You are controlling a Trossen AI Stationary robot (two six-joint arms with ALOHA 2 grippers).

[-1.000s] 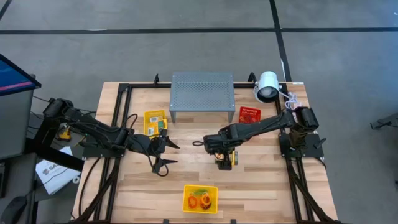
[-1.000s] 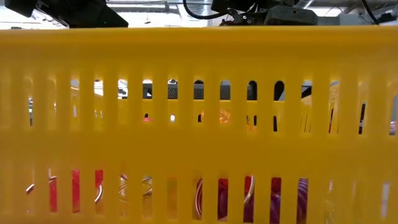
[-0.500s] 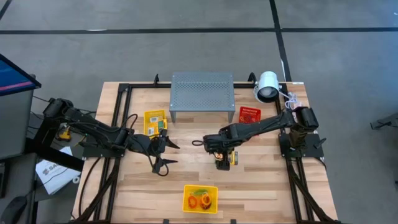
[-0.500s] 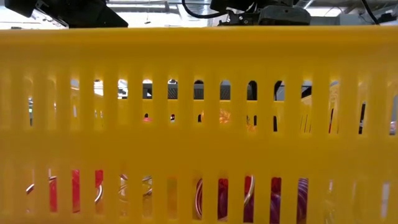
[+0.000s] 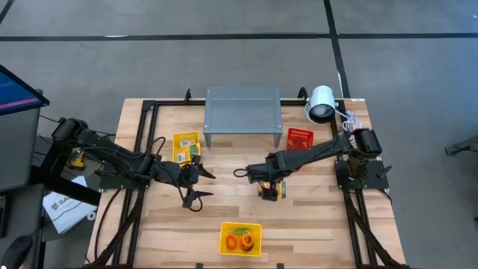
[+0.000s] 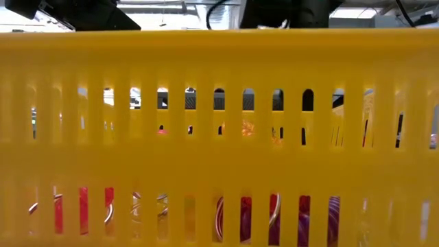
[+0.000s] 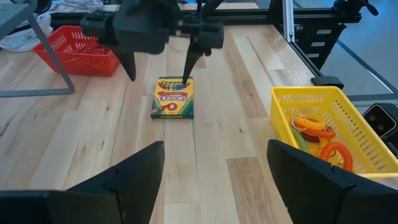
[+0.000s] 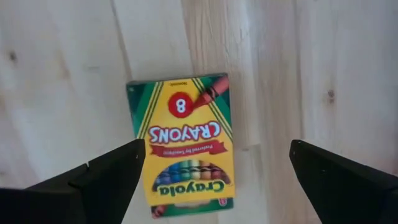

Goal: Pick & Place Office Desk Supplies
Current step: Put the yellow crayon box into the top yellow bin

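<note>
A yellow-and-green crayon box (image 8: 186, 146) lies flat on the wood near the table's middle (image 5: 271, 192). My right gripper (image 8: 217, 146) hangs open above it, pointing down, with one finger off each long side of the box; the left wrist view shows it (image 7: 158, 71) just over the box's far end (image 7: 173, 98). My left gripper (image 5: 203, 190) waits open to the box's left, touching nothing. Orange rubber bands (image 7: 317, 134) lie in the yellow basket (image 5: 240, 239) at the near edge.
A grey perforated stand (image 5: 243, 108) and a white lamp (image 5: 321, 103) sit at the far edge. A red basket (image 5: 299, 138) stands beside the stand, a second yellow basket (image 5: 187, 146) on its left. The near basket's slotted wall (image 6: 219, 137) fills the low view.
My right gripper has shifted a little toward the table's far edge, so more of the crayon box shows beneath it. The box itself has stayed in place.
</note>
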